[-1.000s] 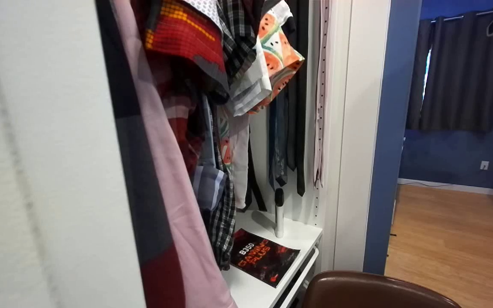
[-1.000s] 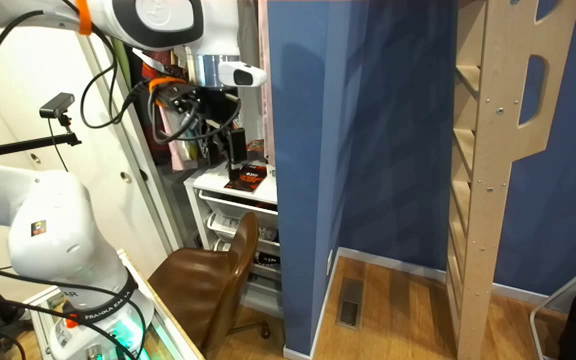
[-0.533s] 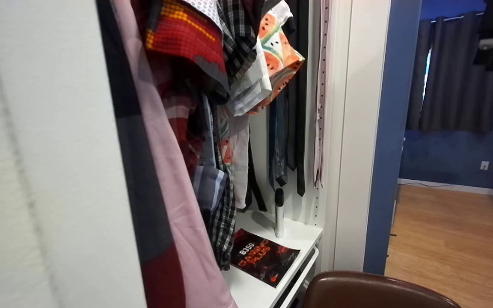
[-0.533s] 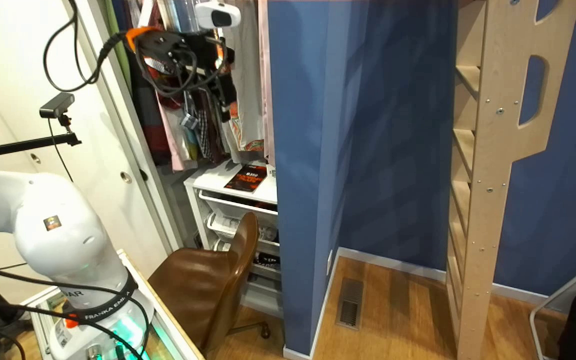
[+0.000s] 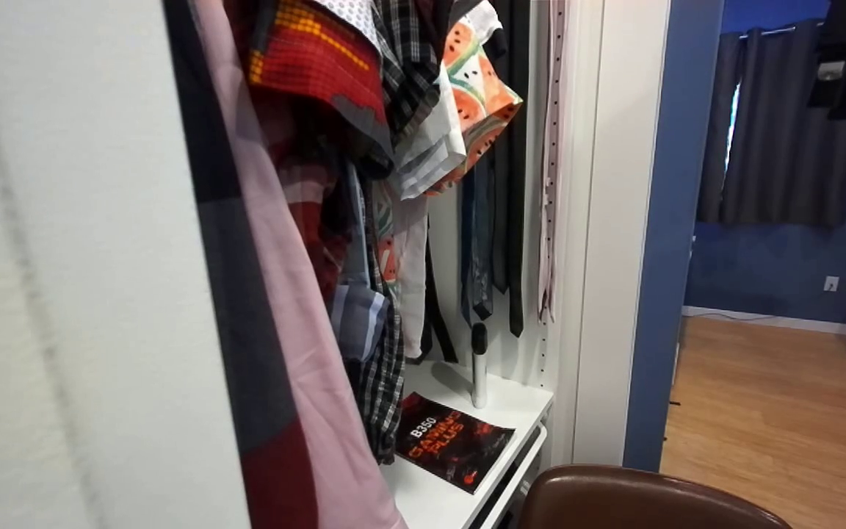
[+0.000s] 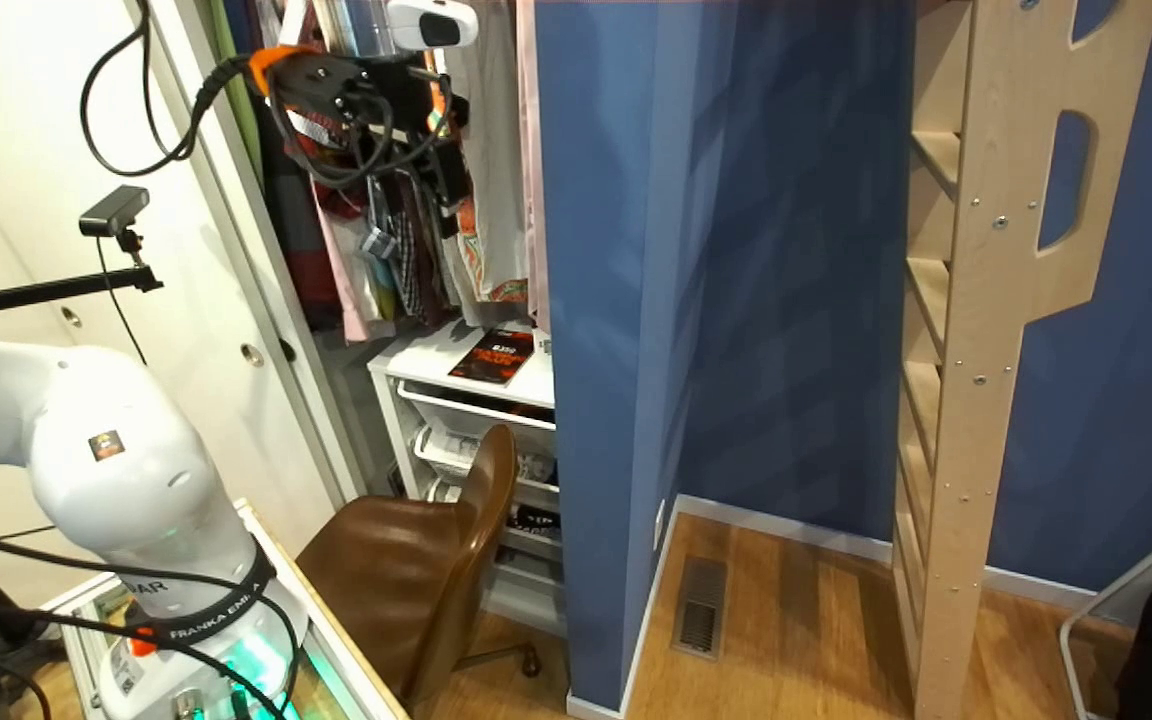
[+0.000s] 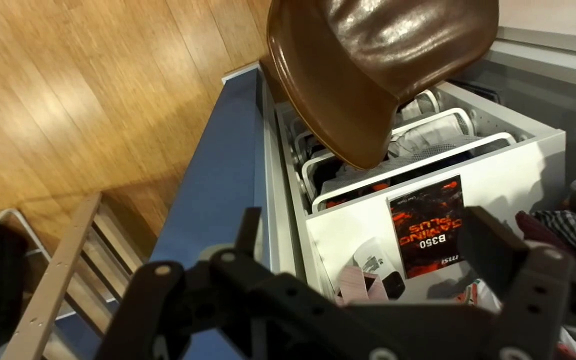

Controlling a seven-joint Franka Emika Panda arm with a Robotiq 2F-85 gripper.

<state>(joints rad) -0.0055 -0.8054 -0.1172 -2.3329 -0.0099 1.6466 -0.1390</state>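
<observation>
Wide-spread black claw (image 7: 368, 235) above a flat, rectangular booklet (image 7: 427, 226) on a smooth white shelf (image 7: 505, 180)

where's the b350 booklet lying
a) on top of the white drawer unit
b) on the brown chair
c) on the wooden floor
A: the wrist view shows the booklet lying flat, cover up, on the top of the white drawer unit.
</observation>
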